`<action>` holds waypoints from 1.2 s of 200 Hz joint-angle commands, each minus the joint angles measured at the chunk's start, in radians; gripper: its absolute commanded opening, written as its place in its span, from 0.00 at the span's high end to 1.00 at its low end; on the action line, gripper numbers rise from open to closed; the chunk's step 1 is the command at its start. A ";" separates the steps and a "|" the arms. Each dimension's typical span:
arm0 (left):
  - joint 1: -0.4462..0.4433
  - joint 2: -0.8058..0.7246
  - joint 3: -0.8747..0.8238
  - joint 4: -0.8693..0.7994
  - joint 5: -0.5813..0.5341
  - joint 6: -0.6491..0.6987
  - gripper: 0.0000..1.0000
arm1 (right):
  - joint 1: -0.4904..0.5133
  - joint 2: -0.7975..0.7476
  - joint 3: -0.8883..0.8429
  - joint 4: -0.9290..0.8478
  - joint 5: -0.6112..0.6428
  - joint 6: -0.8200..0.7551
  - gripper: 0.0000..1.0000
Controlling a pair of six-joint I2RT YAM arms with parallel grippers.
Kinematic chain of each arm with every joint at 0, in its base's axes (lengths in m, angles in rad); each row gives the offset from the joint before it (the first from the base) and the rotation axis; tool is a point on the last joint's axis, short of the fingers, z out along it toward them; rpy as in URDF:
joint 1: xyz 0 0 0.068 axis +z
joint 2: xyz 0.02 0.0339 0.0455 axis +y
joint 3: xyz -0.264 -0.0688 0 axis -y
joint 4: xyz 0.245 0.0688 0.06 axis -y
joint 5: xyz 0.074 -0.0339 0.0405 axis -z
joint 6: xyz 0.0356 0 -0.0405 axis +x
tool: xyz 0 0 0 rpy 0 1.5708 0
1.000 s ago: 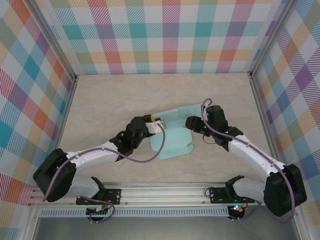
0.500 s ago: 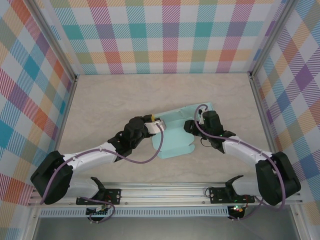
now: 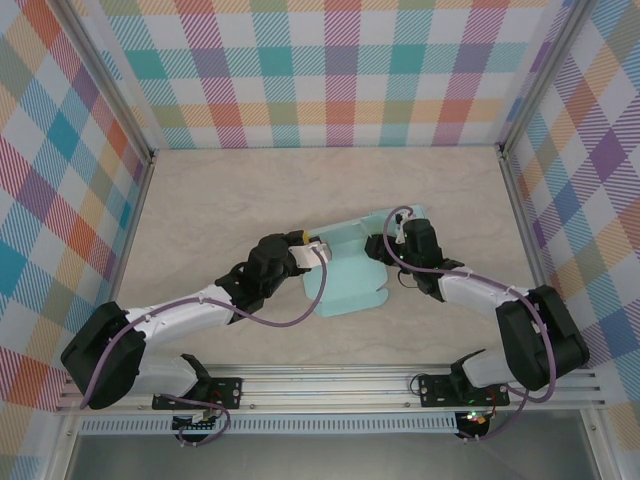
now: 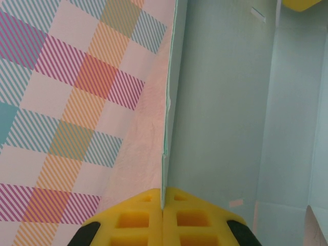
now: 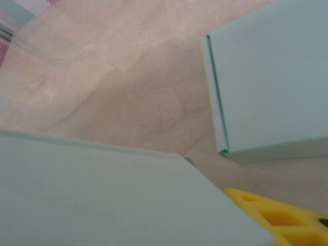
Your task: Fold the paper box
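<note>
Two claws worked the box (image 3: 350,282), which lay mid-desk (image 3: 220,200) between the arms, pale teal and partly opened.

Your left claw (image 3: 316,250) sat at the box's left edge. In the left wrist view its pads (image 4: 136,223) were pressed together on a thin flap (image 4: 166,128) seen edge-on, with the card running straight into the seam between them. Judged purpose: that pinch anchored the box and held the flap up, so the other arm had something to fold against.

Your right claw (image 3: 386,246) was at the box's right side. Its wrist view gave one yellow finger (image 5: 271,215) beside a near panel (image 5: 102,200) close under the lens, and a far panel (image 5: 271,77) lying on the desk beyond. Spread or gripping: spread.

Judged step: raising or creasing a side; box not yet closed.

Risk: thin card could buckle if you pulled against the pinch.
</note>
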 commanded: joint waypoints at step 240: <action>0.008 0.167 0.077 -0.008 -0.068 0.038 1.00 | -0.003 0.329 -0.092 0.711 -0.226 0.415 0.48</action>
